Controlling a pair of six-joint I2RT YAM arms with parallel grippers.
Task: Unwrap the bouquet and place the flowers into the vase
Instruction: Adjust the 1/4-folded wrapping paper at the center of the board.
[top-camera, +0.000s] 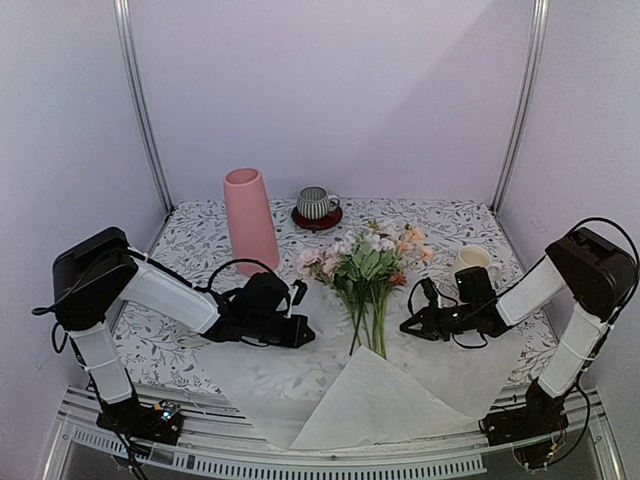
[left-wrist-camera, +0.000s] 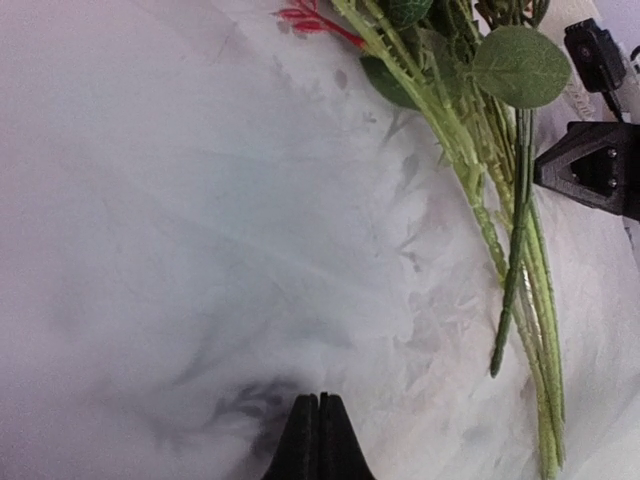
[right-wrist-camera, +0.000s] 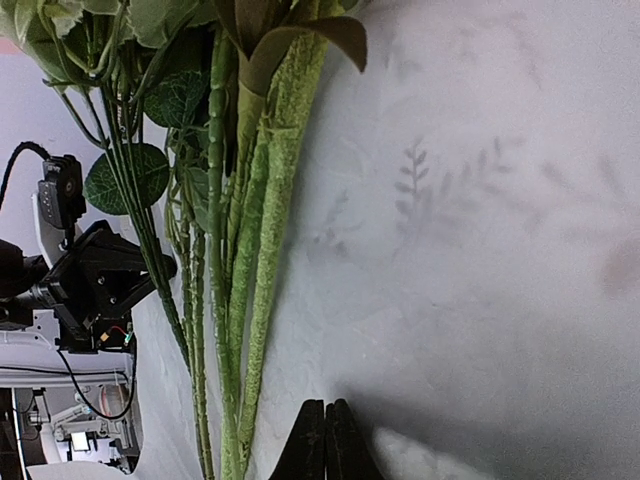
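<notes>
Top external: flowers (top-camera: 370, 275), stems nearward; left end effector (top-camera: 307, 337), right end effector (top-camera: 406, 327) apart

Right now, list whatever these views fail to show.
- Top view: the inside of the vase, hidden by its own wall.
- Left wrist view: the flowers, with the blooms cut off at the top edge.
- Wrist views: whether the shut left gripper or right gripper pinches the wrapping paper.
</notes>
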